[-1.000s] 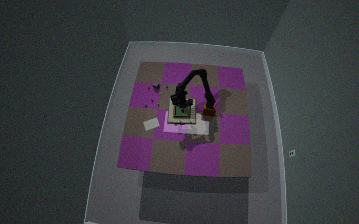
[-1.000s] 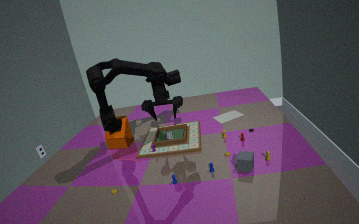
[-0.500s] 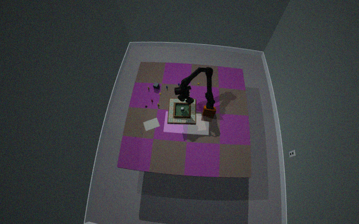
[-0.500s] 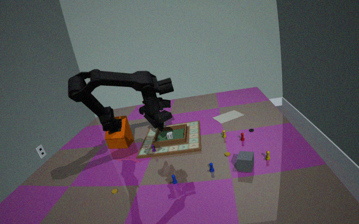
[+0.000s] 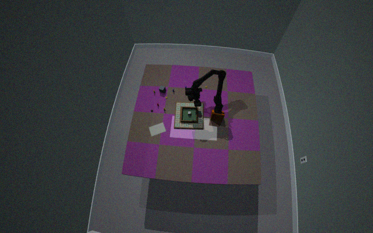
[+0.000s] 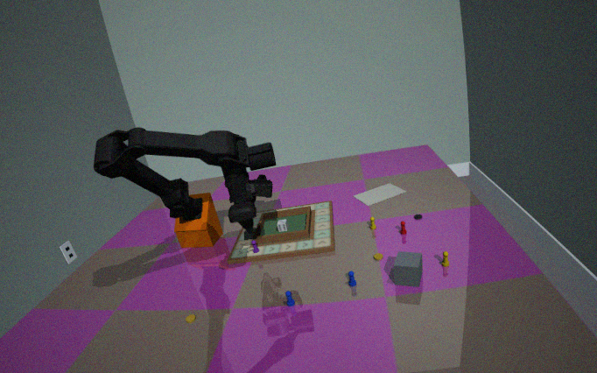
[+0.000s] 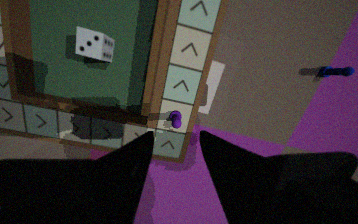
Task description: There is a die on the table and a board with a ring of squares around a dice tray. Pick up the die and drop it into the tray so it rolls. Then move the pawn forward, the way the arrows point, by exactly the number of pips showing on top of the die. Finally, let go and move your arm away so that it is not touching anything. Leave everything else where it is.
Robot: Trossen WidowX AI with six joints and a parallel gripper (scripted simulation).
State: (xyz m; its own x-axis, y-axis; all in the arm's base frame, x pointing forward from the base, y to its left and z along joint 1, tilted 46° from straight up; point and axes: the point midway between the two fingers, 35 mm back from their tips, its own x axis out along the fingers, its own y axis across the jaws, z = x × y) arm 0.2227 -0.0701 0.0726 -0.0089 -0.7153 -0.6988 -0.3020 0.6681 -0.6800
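Note:
The white die [image 5: 189, 112] [image 6: 282, 225] [image 7: 94, 43] rests on the green floor of the dice tray [image 5: 184, 117] [image 7: 160, 60], with three pips on its top face. The purple pawn [image 6: 255, 246] [image 7: 176, 119] stands on a cream square of the board [image 6: 321, 243] [image 7: 181, 86], one square past the corner. The arrows there point up in the wrist view, away from that corner. My gripper [image 6: 250, 235] [image 7: 177, 135] is partly open and empty, low over that corner. In the wrist view the pawn appears just beyond the gap between the fingertips. No contact with it shows.
Two blue pawns [image 6: 290, 299] [image 6: 352, 278], a grey box [image 5: 162, 89] [image 6: 407, 268], a red pawn [image 6: 403, 228] and two yellow pawns [image 6: 372, 223] [image 6: 445, 259] stand off the board. Yellow discs [image 6: 377, 256] [image 6: 190, 318], a black disc [image 6: 417, 216] and a white sheet [image 5: 157, 129] [image 6: 379, 193] lie around.

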